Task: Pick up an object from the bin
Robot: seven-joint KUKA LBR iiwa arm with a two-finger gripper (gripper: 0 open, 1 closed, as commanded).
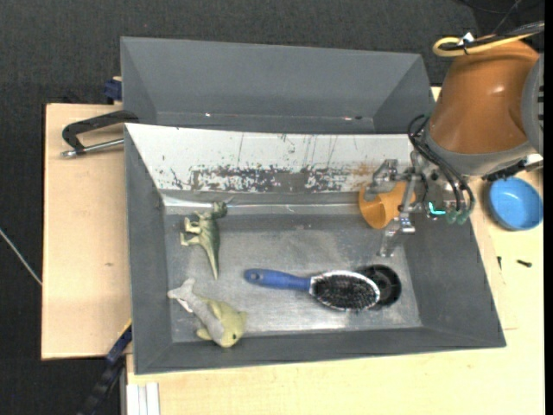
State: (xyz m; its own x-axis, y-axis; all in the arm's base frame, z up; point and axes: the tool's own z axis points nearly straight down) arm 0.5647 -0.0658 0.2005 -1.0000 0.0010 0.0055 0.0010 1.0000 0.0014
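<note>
My gripper (401, 221) hangs at the bin's right side near the back wall, under the arm's orange cover. Right against its left side is an orange cup-like thing (377, 208); I cannot tell whether it is held or only beside the gripper. Below the gripper on the bin floor lies a hairbrush (320, 285) with a blue handle pointing left and a dark bristled head. A round black thing (387, 282) lies partly under the brush head's right side.
A green toy dinosaur (204, 232) lies at the floor's left. A grey and yellow toy shark (212, 316) lies in the front left corner. Bare floor stretches between the dinosaur and the gripper.
</note>
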